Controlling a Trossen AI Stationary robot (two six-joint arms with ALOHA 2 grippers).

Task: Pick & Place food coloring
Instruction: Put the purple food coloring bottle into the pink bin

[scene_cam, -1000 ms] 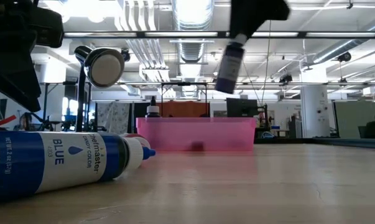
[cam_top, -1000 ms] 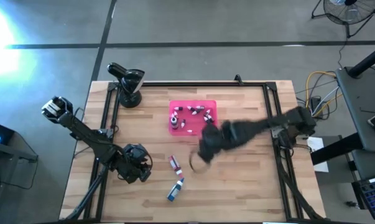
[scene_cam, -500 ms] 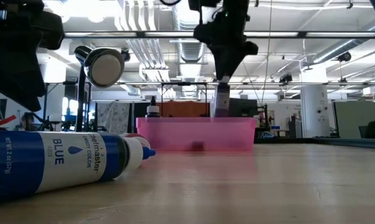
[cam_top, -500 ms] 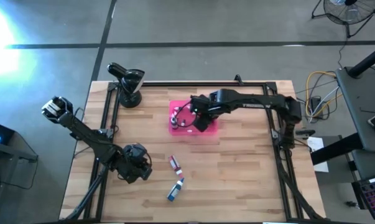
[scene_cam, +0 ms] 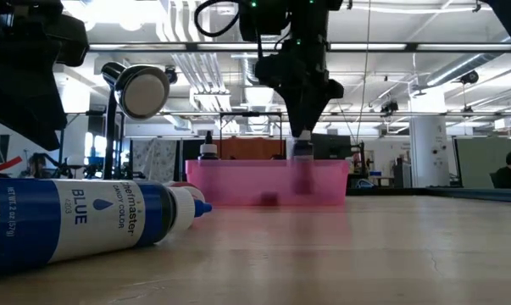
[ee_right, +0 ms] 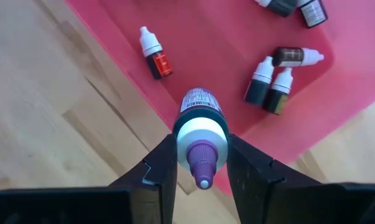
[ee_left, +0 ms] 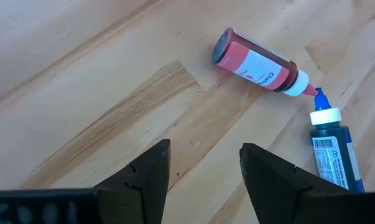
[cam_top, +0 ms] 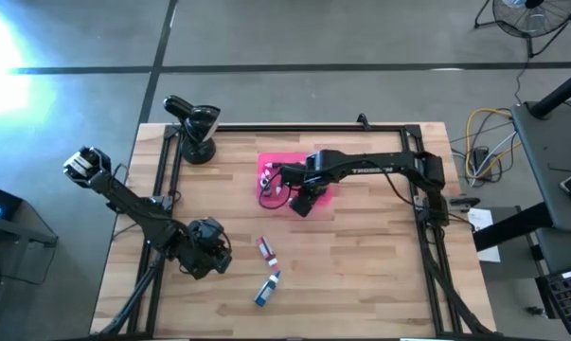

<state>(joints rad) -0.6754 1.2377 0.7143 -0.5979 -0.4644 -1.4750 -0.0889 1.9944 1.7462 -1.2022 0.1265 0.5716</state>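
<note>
Your right gripper (ee_right: 201,163) is lowering a purple-capped bottle (ee_right: 201,127) into the pink tray (cam_top: 323,159), fingers pinching it just below the cap. A second ago the arm was swinging in from the open table with the bottle high in the air; half a second ago it was arriving over the tray; now, in the low view, the bottle's base is dipping behind the tray's near wall. The carry is done and the release looks to be what you are coming to. Several small bottles are already lying in the tray. The left gripper (ee_left: 203,177) is waiting near the front left, fingers spread and empty, facing the red bottle (cam_top: 265,250) and blue bottle (cam_top: 266,289) still lying on the table (cam_top: 361,284).
</note>
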